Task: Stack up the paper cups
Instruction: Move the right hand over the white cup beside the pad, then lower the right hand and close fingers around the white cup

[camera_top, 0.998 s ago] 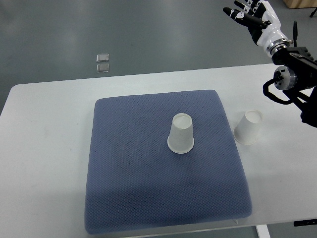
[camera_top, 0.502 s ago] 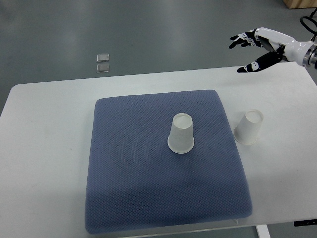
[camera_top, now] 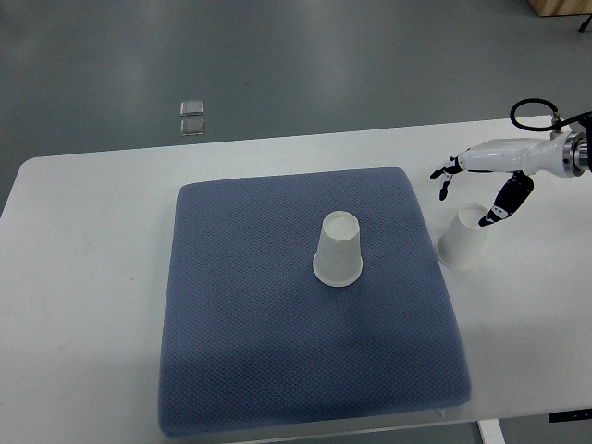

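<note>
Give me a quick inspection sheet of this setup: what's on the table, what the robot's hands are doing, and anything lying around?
Surface: white table with a blue mat on it.
Job's things: two paper cups, both upside down and apart; mat cup near the mat's middle, table cup on the bare table right of the mat. Not stacked.
Clutter: nothing seen on the table.
Hands: right hand open, fingers spread, just above the table cup, holding nothing. Left hand not in view.
Cables: a black cable loop at the right wrist.
Surroundings: grey floor with two small clear squares lying on it beyond the table.
</note>
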